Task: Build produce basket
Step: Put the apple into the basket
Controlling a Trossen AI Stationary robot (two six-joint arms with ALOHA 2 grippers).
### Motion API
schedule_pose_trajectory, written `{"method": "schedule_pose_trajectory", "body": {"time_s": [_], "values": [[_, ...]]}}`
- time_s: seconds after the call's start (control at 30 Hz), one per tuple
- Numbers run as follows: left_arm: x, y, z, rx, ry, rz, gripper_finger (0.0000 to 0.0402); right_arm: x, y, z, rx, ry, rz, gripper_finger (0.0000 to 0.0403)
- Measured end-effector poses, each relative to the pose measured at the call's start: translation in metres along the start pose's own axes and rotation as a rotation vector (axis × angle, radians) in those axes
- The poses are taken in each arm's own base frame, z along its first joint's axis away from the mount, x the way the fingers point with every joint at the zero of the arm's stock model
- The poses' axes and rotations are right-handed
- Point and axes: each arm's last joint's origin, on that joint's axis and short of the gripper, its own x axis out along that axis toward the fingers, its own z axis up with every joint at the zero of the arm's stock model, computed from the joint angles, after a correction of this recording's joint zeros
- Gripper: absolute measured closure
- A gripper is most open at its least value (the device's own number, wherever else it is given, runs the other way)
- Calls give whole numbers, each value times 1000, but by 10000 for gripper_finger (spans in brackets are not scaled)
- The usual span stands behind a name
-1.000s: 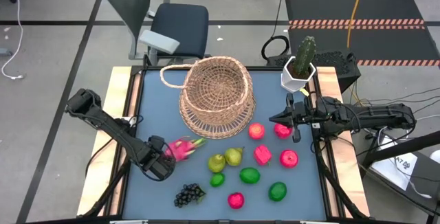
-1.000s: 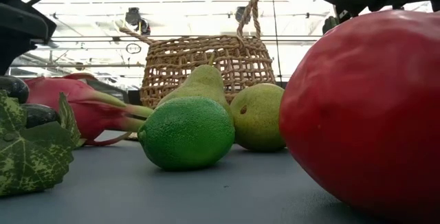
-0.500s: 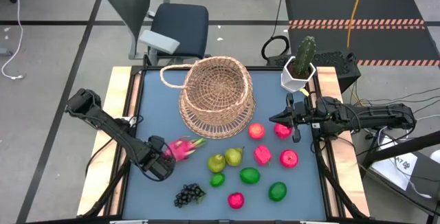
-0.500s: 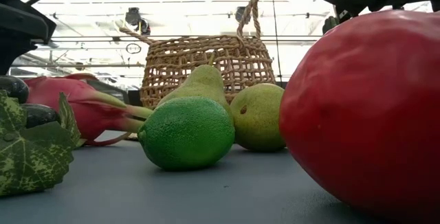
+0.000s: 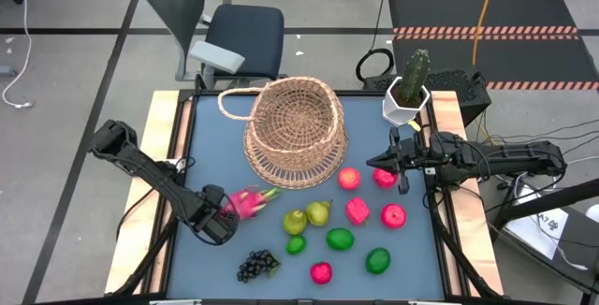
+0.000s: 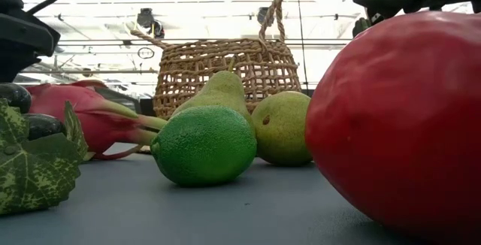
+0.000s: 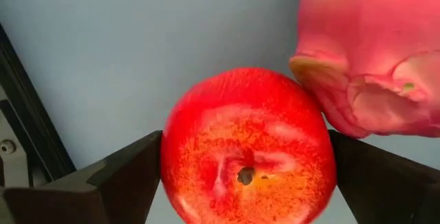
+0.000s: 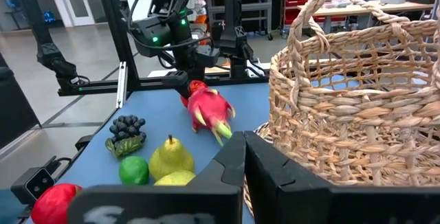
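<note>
Produce lies scattered over the near half of the bench [image 5: 211,127], and one piece, a red apple [image 7: 247,148], sits between the two fingers [image 7: 117,183] of the left hand [image 5: 217,216], gripped from both sides. A pink dragon fruit [image 5: 249,200] touches that apple on its far side. The left arm reaches in low from the bench's left edge, elbow bent, with the hand down at the surface near the front-left.

The right hand [image 5: 401,167] hangs at the right side of the bench, just beside a red fruit [image 5: 384,178]; its fingers are pressed together with nothing between them. The right arm stretches in level from the right edge.

The basket [image 5: 295,129], tan woven wicker, stands upright toward the middle back of the bench, its looped handle [image 5: 234,99] pointing left. In front of it lie two green pears [image 5: 307,217], a lime [image 5: 296,244], other green and red rounds, and a dark grape bunch [image 5: 256,266]. A white pot with a cactus [image 5: 408,90] stands at the back right corner.
</note>
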Motion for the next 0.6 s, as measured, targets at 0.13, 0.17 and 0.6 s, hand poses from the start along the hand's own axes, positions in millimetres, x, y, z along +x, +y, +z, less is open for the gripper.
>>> {"method": "schedule_pose_trajectory", "body": {"time_s": [0.13, 0.17, 0.6], "values": [[0, 0, 0, 14, 5, 0, 57, 0, 0, 0, 0, 0, 0, 403], [0, 0, 0, 14, 5, 0, 62, 0, 0, 0, 0, 0, 0, 403], [-15, -6, -2, 102, 33, -57, 59, 0, 0, 0, -4, 1, -1, 403]]}}
